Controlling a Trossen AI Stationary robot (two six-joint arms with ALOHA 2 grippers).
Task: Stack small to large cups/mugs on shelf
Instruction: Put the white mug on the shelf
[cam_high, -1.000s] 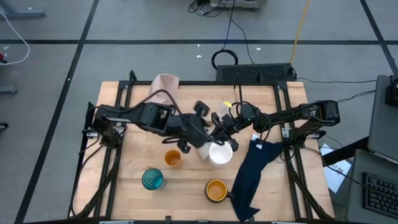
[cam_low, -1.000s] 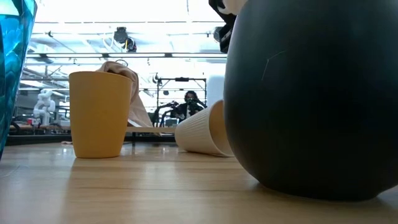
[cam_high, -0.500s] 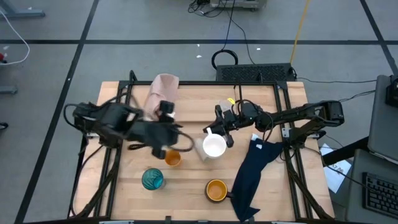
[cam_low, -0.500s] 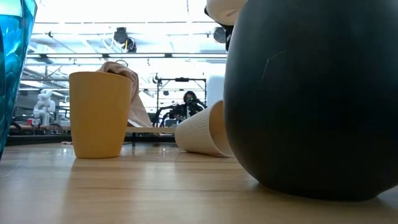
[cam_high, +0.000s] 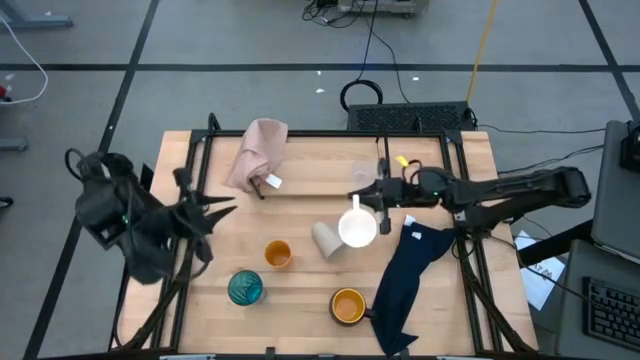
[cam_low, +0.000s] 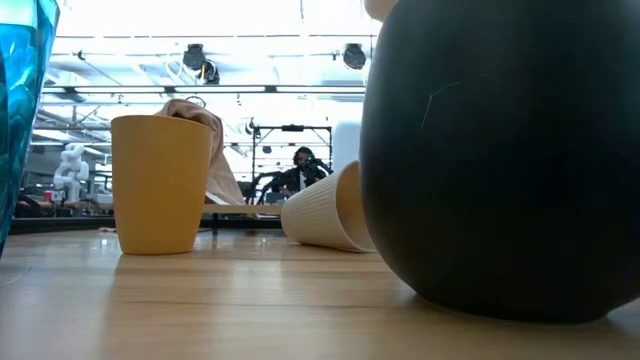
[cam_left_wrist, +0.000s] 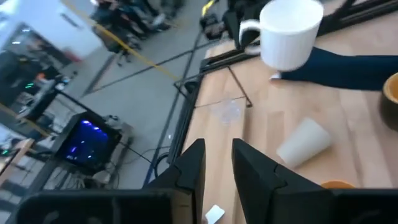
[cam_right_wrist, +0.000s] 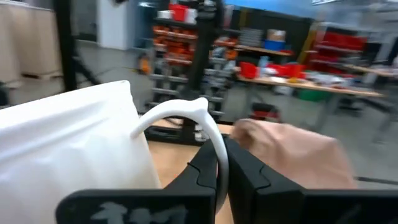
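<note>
From above, the right gripper (cam_high: 378, 192) is clamped on the white mug (cam_high: 357, 228) by its handle, held over mid-table beside the tipped beige cup (cam_high: 326, 240), while the left wrist view shows the left gripper (cam_left_wrist: 219, 163) slightly parted, empty, at the table's left edge.

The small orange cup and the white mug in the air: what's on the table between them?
A beige cup lying on its side, seen in the high view, between small orange cup and white mug.

Left gripper (cam_high: 222, 208) withdrew from table centre to the left edge; right gripper (cam_high: 368, 196) carried white mug (cam_high: 357, 228) slightly rightward, higher.
</note>
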